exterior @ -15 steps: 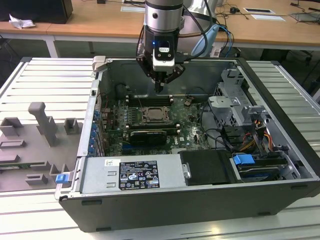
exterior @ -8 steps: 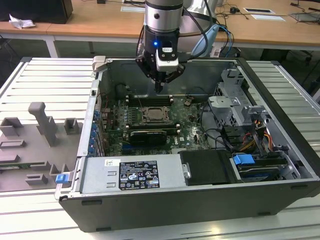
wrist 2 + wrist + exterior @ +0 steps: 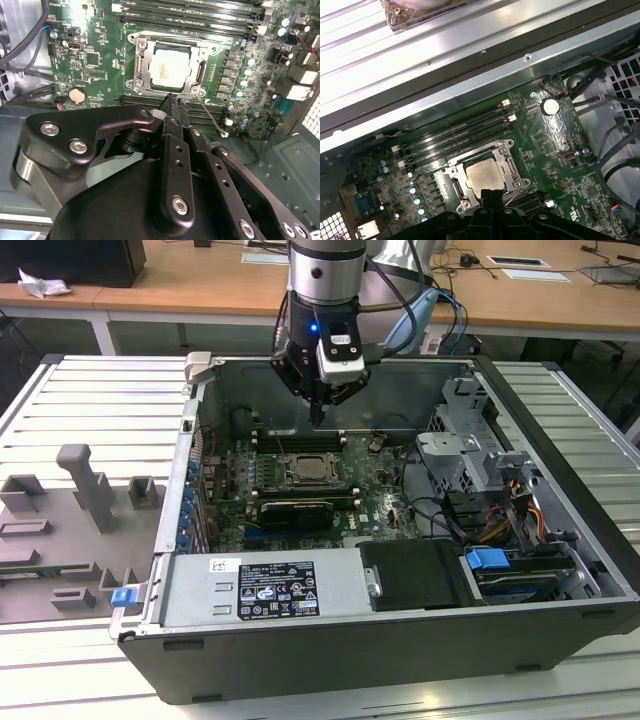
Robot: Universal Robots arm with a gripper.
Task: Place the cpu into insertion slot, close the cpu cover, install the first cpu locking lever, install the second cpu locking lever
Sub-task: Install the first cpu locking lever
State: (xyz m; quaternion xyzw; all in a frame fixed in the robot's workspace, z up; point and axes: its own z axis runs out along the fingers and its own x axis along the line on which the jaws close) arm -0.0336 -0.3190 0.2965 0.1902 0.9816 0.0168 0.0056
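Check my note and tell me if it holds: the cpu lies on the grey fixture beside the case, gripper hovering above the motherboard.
Not quite: the cpu lies on the motherboard inside the case, framed by the cpu cover, as the second wrist view shows. The gripper does hover above the motherboard.

An open computer case (image 3: 400, 640) lies on a ribbed metal tabletop (image 3: 85, 400), just beside a grey fixture (image 3: 60, 540) at the exterior view's left.
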